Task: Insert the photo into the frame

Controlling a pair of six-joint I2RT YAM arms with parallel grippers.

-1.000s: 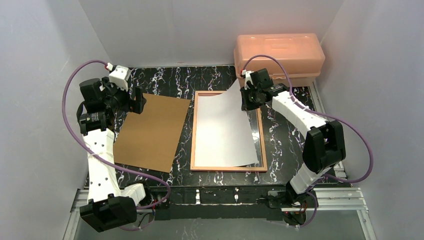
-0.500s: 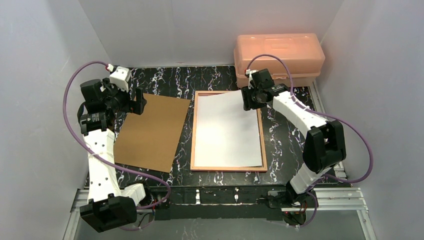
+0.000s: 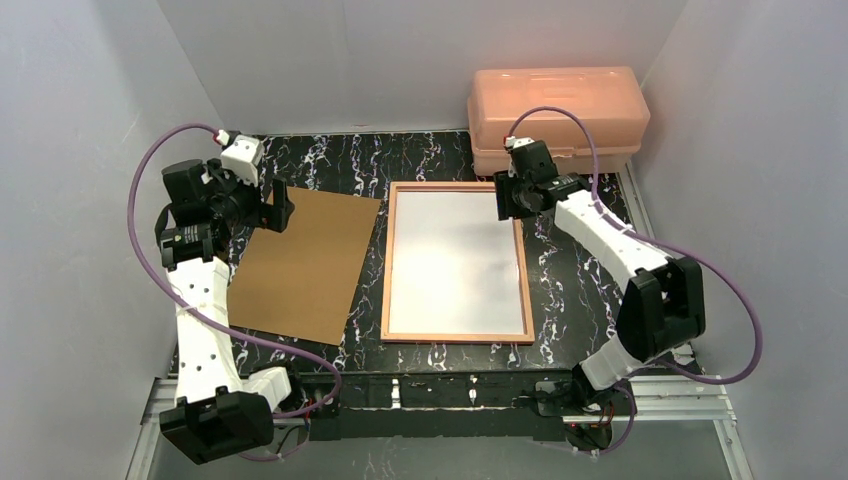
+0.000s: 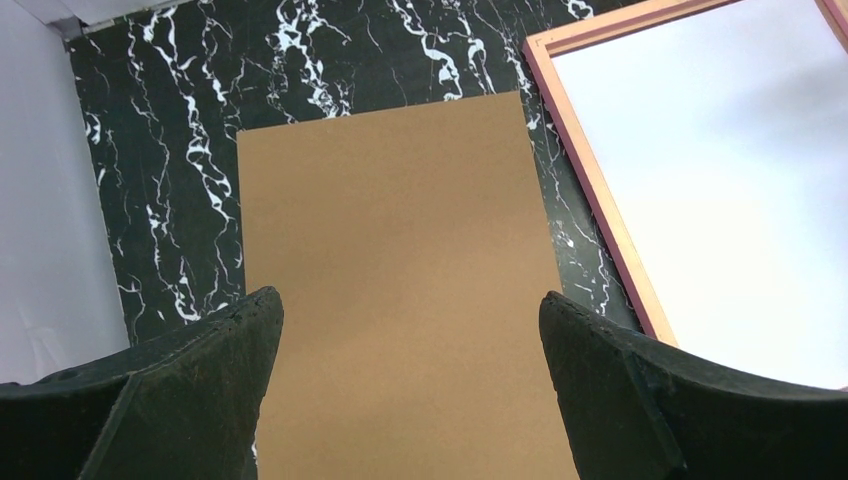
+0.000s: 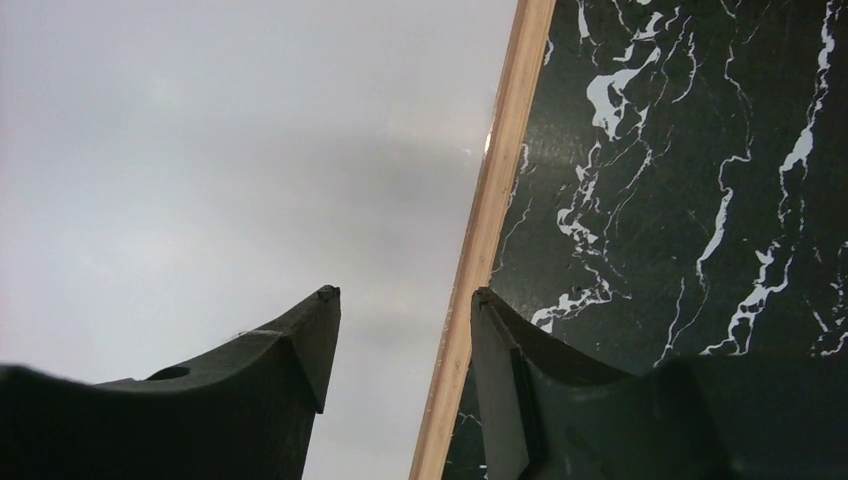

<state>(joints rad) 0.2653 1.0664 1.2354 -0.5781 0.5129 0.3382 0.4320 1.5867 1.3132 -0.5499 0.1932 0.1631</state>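
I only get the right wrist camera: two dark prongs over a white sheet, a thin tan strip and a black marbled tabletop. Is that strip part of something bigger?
Observer: Yes. From above, it is one long side of a thin rectangular tan wood-coloured frame, and the white sheet, the photo lying back up, sits flat within it.
Operator: Anything else nearby?
Observer: A plain brown rectangular backing board lies flat left of the frame, not touching it.
Operator: What is the other arm doing?
Observer: The left gripper hangs open above that board's far end, holding nothing.
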